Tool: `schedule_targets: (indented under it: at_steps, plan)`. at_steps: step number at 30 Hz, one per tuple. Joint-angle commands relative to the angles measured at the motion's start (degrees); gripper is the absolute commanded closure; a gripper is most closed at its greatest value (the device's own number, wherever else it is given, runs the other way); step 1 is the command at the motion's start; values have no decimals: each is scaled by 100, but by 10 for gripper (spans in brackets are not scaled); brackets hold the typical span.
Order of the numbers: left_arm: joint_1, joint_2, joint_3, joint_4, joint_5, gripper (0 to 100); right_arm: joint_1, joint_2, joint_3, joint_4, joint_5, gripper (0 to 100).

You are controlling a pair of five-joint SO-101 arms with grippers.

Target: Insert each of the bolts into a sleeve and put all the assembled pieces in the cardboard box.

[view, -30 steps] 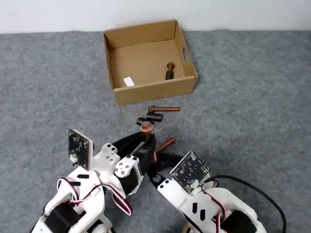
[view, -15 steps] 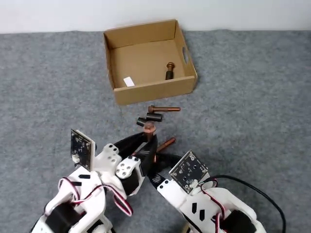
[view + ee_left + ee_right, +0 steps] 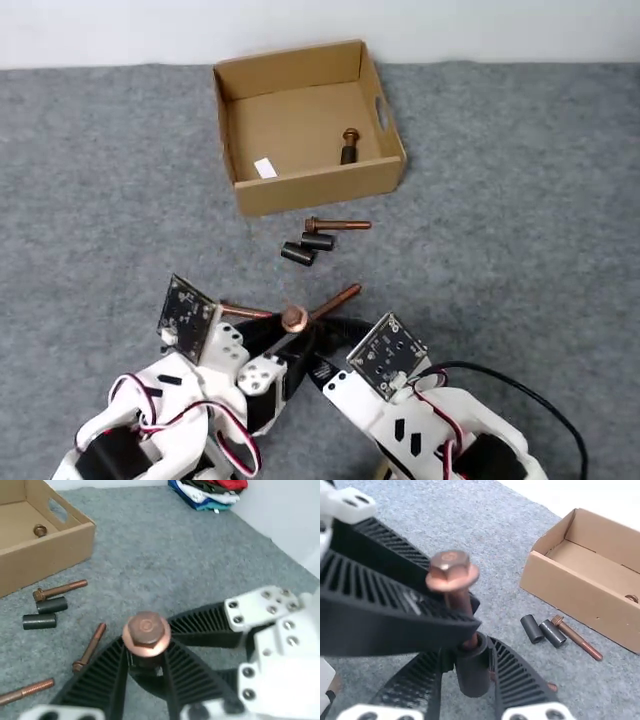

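Near the front edge of the table (image 3: 520, 200), the left claw (image 3: 146, 652) pinches a copper bolt (image 3: 146, 631) by its shank, hex head up. Just beneath it, the right claw (image 3: 470, 680) is closed round a black sleeve (image 3: 470, 666), held upright. The bolt's shank runs down to the sleeve's mouth; I cannot tell whether it has gone in.

The cardboard box (image 3: 318, 188) sits at the far side with one assembled piece (image 3: 349, 146) lying inside, toward its right wall. On the near side of the box lies a second bolt (image 3: 337, 224), with two spare sleeves (image 3: 318, 241) (image 3: 298, 253) touching each other just beside it. A third bolt (image 3: 335, 298) lies slanted right of the claws, and a fourth bolt (image 3: 245, 311) lies just left of them.
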Motion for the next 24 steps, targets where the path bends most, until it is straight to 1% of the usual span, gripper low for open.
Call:
schedule_targets:
  at_steps: [1, 3, 5, 8, 10, 15, 17, 19, 21, 22, 24]
  plan:
    - [237, 44, -57, 220, -79, 994, 75, -48, -114, -171, 220, 991]
    - [211, 44, -13, 290, -141, 961, 84, -48, -114, -171, 290, 991]
    - [149, 44, -13, 387, -264, 869, 84, -48, -114, -171, 281, 991]
    - [-158, 44, -57, 598, -396, 729, 84, -48, -114, -171, 273, 991]
    - [-422, 44, -66, 738, -545, 704, 84, -48, -114, -171, 264, 991]
    - [-1081, 44, -796, 844, -844, 704, 92, -48, -105, -127, 211, 991]
    - [-1266, 44, -998, 853, -905, 704, 198, -48, -105, -136, -53, 991]
    - [-1503, 26, -1147, 914, -905, 713, 462, -40, -62, -163, -396, 991]
    - [-1802, 9, -1191, 932, -905, 764, 822, -4, -53, -163, -747, 991]
    - [-1996, 0, -1191, 932, -932, 808, 989, 66, -53, -163, -949, 991]
    - [-2470, 0, -1165, 923, -941, 930, 1297, 374, -149, -189, -1354, 991]
